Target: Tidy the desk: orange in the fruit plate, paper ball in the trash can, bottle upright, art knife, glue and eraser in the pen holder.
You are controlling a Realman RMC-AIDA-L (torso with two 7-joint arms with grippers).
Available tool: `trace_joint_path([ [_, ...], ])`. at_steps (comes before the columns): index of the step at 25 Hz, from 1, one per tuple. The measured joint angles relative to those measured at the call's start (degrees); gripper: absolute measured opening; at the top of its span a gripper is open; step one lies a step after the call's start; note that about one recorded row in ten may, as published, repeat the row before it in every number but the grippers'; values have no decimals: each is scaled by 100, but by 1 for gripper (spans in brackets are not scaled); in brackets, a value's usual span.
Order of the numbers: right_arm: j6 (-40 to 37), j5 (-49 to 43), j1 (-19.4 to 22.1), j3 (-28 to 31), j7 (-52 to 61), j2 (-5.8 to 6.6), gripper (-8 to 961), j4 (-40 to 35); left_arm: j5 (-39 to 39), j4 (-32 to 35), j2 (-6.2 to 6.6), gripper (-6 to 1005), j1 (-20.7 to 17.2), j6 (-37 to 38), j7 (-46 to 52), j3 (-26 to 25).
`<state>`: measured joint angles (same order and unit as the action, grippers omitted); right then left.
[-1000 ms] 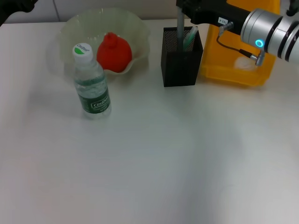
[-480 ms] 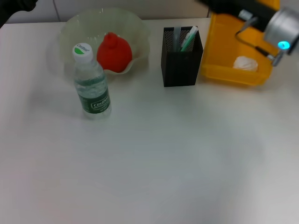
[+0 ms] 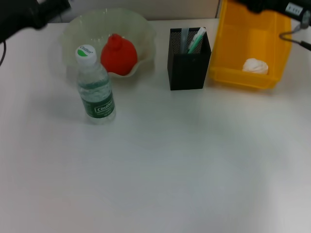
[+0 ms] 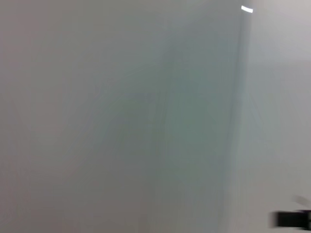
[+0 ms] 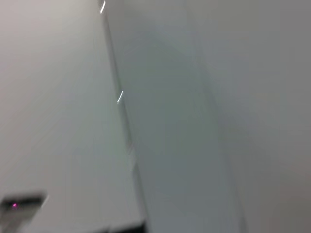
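The orange (image 3: 118,54) lies in the pale-green fruit plate (image 3: 141,26) at the back left. In front of the plate the bottle (image 3: 95,87) stands upright, white cap on top. The black mesh pen holder (image 3: 188,65) holds a grey stick and a green-and-white one; I cannot tell which is the art knife or glue, and the eraser is hidden. The paper ball (image 3: 255,66) rests inside the yellow trash can (image 3: 228,43) at the back right. Only part of my left arm (image 3: 29,14) shows at the top-left corner and part of my right arm (image 3: 277,6) at the top right; both grippers are out of view.
The white desk (image 3: 170,165) spreads out in front of these objects. Both wrist views show only a blurred pale wall.
My right arm has pulled back from above the pen holder to the top-right edge. My left arm has come a little further into view at the top left.
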<state>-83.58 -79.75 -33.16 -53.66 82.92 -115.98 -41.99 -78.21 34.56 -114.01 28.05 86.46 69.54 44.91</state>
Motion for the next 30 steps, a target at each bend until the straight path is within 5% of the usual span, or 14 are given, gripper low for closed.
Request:
trace_joint_path([
  [2,-337,-955,-273,0,807,157,624,-176,0,0,0,749,0,0,0,0],
  [4,-450,-1247,-417,0,946,195,657,-161,-331,59,110,750,52,300,251,0],
  [5,-528,-1448,-518,-1,1019,211,673,-137,-984,206,261,750,155,773,825,0],
  [7,-592,-2066,-771,-6,1142,197,707,-110,-1374,302,282,750,189,1084,1242,0],
  [18,-855,-2877,-1000,23,1573,214,739,-125,-1605,197,62,750,-75,1250,1449,-3],
  [30,-798,-2892,-973,48,1604,221,739,-105,-1674,121,56,750,-8,1186,1467,0],
])
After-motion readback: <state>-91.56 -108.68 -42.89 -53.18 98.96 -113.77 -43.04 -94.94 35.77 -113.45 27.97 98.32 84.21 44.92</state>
